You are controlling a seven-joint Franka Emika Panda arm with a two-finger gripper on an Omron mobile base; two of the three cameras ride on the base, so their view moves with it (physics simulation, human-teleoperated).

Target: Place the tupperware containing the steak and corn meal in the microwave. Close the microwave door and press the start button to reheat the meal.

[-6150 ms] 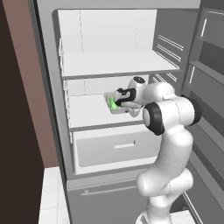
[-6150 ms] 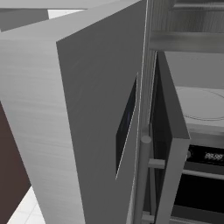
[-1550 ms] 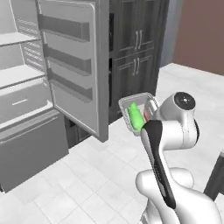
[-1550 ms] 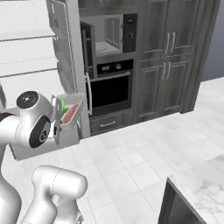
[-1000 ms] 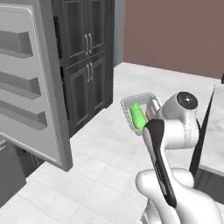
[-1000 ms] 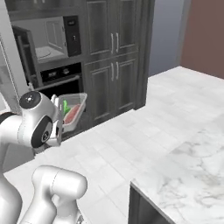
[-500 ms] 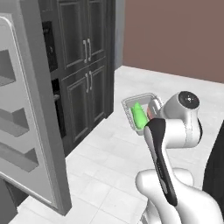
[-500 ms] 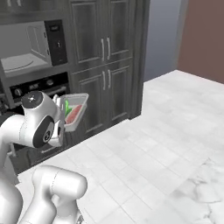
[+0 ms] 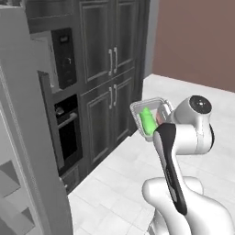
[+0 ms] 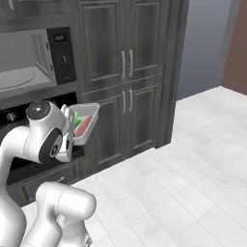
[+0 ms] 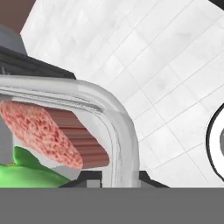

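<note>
My gripper (image 11: pixel 121 178) is shut on the rim of the tupperware (image 9: pixel 149 114), held tilted in the air at chest height in front of the arm. Inside the tub lie the green lump (image 9: pixel 147 122) and the red piece (image 10: pixel 83 125) of the steak and corn meal; the hand view shows the red piece (image 11: pixel 39 131) close up. The microwave (image 10: pixel 30 62) is built into the dark wall to the left. Its pale cavity is open to view, beside a black side panel (image 10: pixel 62 54). The microwave door is swung open. The tub hangs lower than the cavity and to its right.
An oven (image 9: pixel 69 133) with knobs and a horizontal handle sits under the microwave. Tall dark cabinet doors (image 10: pixel 128 67) stand to its right. The open grey fridge door (image 9: pixel 23 137) fills the left of the left base view. Pale tiled floor (image 10: pixel 193 183) stretches to the right.
The whole picture has shifted: the base has moved, bringing the microwave and cabinets closer and more central. The tub stays in my grip at the same place before the arm.
</note>
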